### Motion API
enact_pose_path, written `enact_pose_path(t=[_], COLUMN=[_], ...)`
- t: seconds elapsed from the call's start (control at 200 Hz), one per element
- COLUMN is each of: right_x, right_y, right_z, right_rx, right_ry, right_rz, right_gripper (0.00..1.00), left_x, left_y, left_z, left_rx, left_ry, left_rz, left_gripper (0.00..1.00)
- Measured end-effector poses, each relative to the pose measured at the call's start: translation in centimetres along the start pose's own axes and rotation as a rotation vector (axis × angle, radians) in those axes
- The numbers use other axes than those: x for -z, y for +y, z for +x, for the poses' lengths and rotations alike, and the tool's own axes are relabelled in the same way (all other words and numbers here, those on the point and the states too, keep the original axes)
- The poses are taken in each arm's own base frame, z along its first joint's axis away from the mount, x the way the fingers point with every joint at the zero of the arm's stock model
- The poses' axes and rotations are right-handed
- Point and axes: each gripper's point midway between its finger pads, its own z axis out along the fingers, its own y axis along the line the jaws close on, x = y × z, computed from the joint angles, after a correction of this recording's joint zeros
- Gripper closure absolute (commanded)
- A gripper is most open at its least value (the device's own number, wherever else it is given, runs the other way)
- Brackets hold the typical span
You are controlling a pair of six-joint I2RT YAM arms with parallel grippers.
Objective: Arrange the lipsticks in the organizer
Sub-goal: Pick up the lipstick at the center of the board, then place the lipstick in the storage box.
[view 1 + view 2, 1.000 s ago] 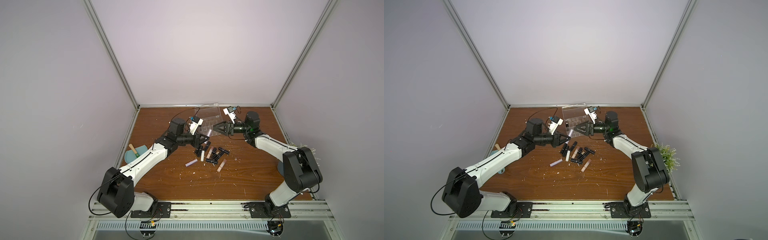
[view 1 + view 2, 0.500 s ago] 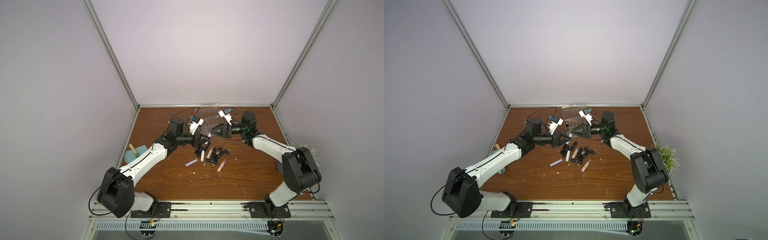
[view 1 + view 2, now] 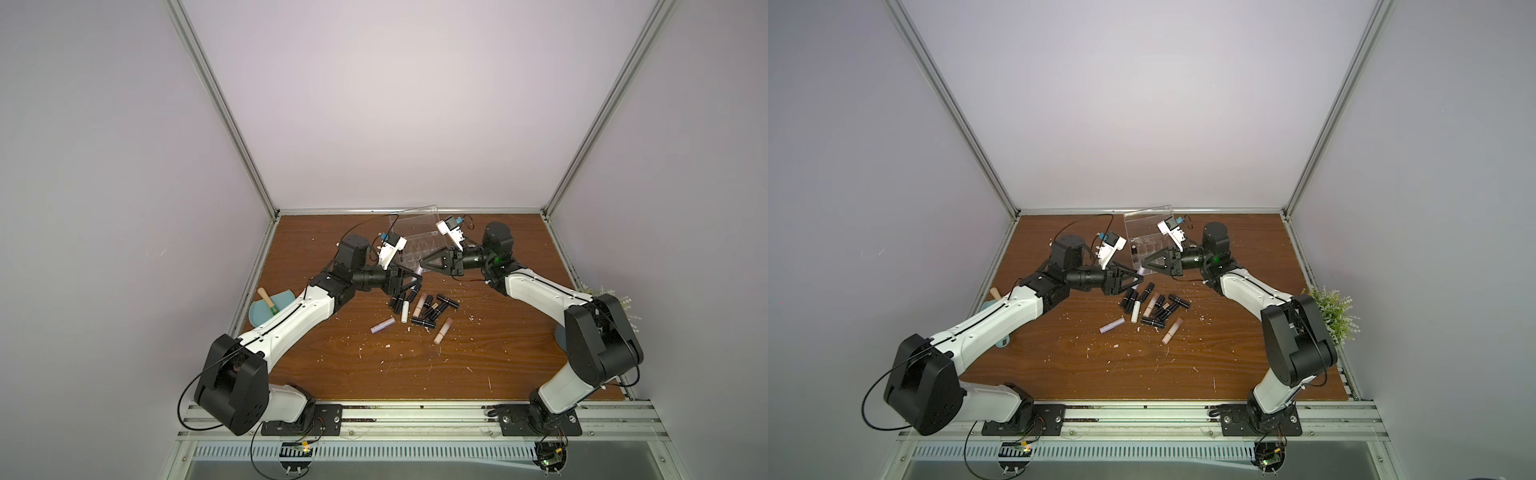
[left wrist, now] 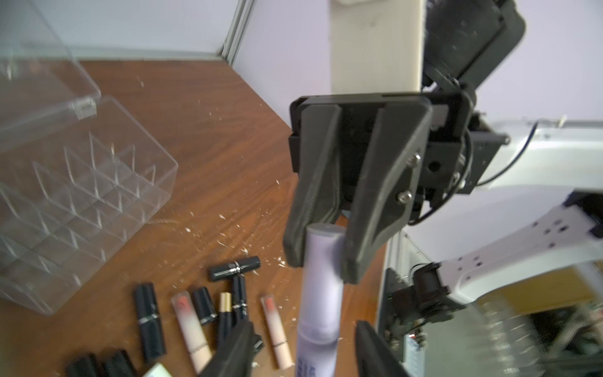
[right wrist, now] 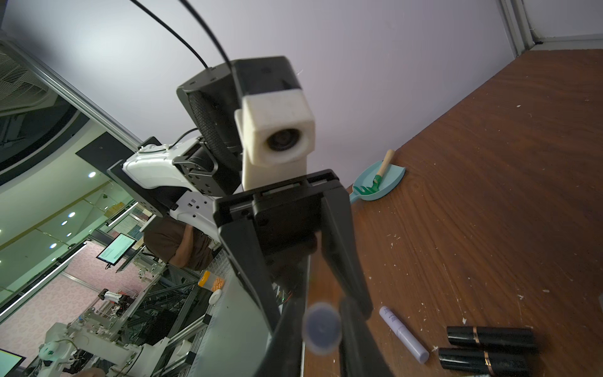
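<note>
Early stage: right gripper [image 4: 321, 264] pinches one end of a lavender lipstick [image 4: 321, 310] held above the table [image 3: 374, 374], left gripper [image 4: 303, 336] spread around its other end, other lipsticks [image 3: 419, 306] loose beside the organizer [image 4: 156, 182], which already holds a black lipstick in one compartment at its left.

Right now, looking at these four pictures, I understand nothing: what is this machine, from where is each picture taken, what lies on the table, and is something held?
It is a robot with two arms, the left arm and the right arm, at a wooden table. Two pictures look down from above; the other two come from a camera on each wrist. Loose lipsticks lie near a clear organizer, its lid up. The right arm's jaws are shut on a lavender lipstick; the left arm's jaws stand open around its other end.
</note>
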Motion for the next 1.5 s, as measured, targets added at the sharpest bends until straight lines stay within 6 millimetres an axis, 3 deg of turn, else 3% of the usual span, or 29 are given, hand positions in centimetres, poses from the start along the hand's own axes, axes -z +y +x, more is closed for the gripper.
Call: enact_pose_path(t=[0.14, 0.26, 0.525, 0.64, 0.766, 0.846, 1.066, 1.286, 1.501], right_x=[0.0, -0.1, 0.5, 0.8, 0.3, -0.4, -1.7, -1.0, -0.5], right_y=[-0.1, -0.6, -4.3, -7.6, -11.5, -12.9, -13.8, -15.3, -17.7], right_z=[0.0, -0.6, -4.7, -4.4, -2.7, -1.8, -2.0, -2.9, -2.2], right_rx=[0.000, -0.004, 0.104, 0.102, 0.091, 0.112, 0.237, 0.321, 0.344], right_ry=[0.001, 0.002, -0.051, -0.045, -0.007, 0.017, 0.018, -0.003, 0.007], right_rz=[0.003, 0.042, 0.337, 0.470, 0.614, 0.692, 0.849, 0.996, 1.079], right_gripper=[0.92, 0.92, 0.87, 0.87, 0.87, 0.87, 0.86, 0.86, 0.86], left_x=[0.1, 0.4, 3.7, 4.8, 5.3, 5.5, 5.6, 5.6, 5.6], left_y=[0.8, 1.8, 4.0, 5.5, 7.0, 7.7, 9.1, 9.2, 9.2], left_z=[-0.1, -0.4, -1.8, -0.7, 0.8, 1.9, 3.7, 2.9, 2.7], left_rx=[-0.009, -0.007, -0.056, -0.048, -0.040, -0.035, -0.023, -0.037, -0.043], left_ry=[-0.008, -0.023, -0.139, -0.154, -0.163, -0.170, -0.173, -0.203, -0.217], left_rz=[-0.043, -0.109, -0.357, -0.451, -0.517, -0.541, -0.583, -0.586, -0.585], left_gripper=[0.15, 0.15, 0.17, 0.18, 0.19, 0.19, 0.19, 0.19, 0.19])
